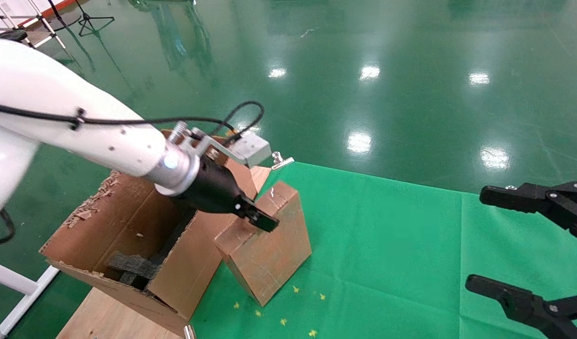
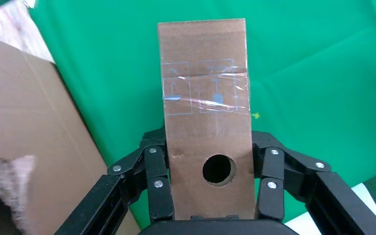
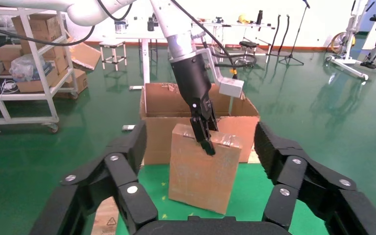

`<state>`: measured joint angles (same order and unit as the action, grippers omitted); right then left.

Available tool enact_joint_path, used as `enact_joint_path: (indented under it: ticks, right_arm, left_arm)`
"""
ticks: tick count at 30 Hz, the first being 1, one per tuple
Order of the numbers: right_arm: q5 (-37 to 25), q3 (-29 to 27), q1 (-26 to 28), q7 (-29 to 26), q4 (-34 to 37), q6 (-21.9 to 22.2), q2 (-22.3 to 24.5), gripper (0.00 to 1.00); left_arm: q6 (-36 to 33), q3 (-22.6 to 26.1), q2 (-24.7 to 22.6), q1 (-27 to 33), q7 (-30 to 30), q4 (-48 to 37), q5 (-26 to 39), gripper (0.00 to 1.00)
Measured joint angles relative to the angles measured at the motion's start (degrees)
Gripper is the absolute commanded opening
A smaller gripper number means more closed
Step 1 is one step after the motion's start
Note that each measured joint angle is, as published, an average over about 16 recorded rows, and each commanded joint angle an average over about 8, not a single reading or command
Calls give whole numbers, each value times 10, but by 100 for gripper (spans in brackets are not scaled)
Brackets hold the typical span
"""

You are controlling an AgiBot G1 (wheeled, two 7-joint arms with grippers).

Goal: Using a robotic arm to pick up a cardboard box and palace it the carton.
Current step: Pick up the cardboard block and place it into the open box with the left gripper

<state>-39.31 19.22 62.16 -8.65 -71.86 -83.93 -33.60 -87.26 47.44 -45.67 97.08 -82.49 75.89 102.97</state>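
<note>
Cardboard box [image 1: 264, 245]: stiff, probably light, tape-slick; clamped at its holed end by left hand [image 2: 215, 196]. Carton [image 1: 128, 235] at 9 o'clock. Right hand [image 1: 528, 249] spread open, idle.

Our left arm, the robotic arm [image 1: 81, 127], reaches in from the left of the head view, its white link sloping down to a silver wrist [image 1: 175, 172] with a silver camera block [image 1: 250, 149] bracketed above it and a black cable [image 1: 128, 121] looping along the top. Our left gripper [image 2: 210, 188] points downward and its 2 black linkage fingers [image 2: 157, 188] press against opposite sides of the cardboard box [image 2: 205, 117], clamped on its upper end. Our right gripper [image 1: 509, 245] sits well apart at the right edge of the head view, its 2 fingers spread wide with nothing between them.
</note>
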Motion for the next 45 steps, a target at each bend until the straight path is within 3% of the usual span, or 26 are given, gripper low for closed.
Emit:
enact_joint_path:
  ticks: [12, 19, 25, 34, 45]
  right_arm:
    - [0, 0, 0, 0, 0, 0, 0, 100]
    - [0, 0, 0, 0, 0, 0, 0, 100]
    - [0, 0, 0, 0, 0, 0, 0, 100]
    - [0, 0, 0, 0, 0, 0, 0, 100]
    - [0, 0, 0, 0, 0, 0, 0, 100]
  left_arm:
    - [1, -66, 81, 100, 111, -28, -52, 0]
    - [-8, -80, 131, 155, 175, -71, -23, 0]
    - [-1, -69, 159, 165, 225, -138, 22, 0]
    - [55, -47, 161, 130, 327, -311, 58, 0]
    - [148, -36, 124, 109, 454, -533, 73, 0]
